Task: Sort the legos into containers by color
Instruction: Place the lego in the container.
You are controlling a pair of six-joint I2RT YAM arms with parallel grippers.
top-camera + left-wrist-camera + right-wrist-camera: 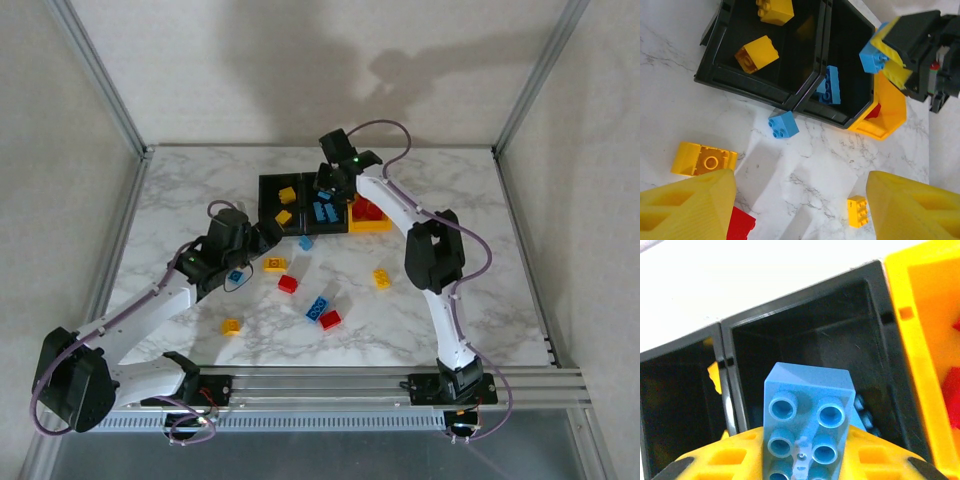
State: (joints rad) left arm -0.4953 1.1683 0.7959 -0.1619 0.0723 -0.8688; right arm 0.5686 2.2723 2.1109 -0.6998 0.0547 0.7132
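Gripper on the right (pixel 887 57) pinches a blue lego (pixel 870 57) over the middle container (pixel 852 85), left gripper (pixel 800 205) spread.

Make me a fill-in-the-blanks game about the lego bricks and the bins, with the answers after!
The brick pinched in the right gripper is ___. It hangs over the ___ bin of the three. The two bricks in the end black bin are ___. The yellow-orange bin holds ___ bricks.
Missing words: blue, middle, yellow, red.
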